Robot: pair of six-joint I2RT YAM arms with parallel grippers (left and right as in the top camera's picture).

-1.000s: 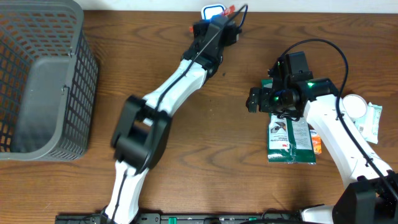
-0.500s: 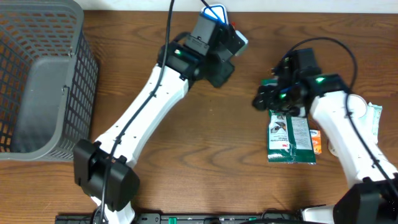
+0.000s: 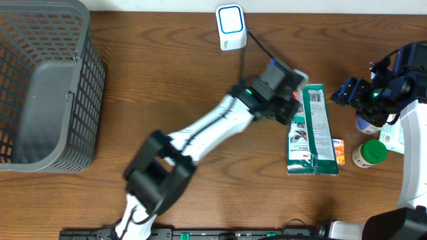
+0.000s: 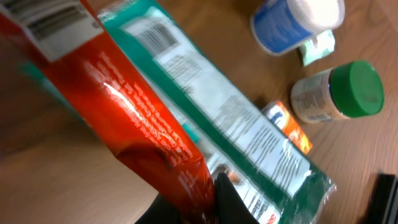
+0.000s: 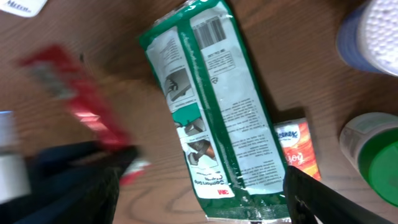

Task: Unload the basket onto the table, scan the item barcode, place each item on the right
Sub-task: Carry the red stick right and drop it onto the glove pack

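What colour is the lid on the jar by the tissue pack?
Green; the lid shows best in the left wrist view.

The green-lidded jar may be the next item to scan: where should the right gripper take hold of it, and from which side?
Probably from straight above, fingers straddling the green lid of the jar. It stands upright with its round top free, while an orange packet and a blue-white tub lie close by.
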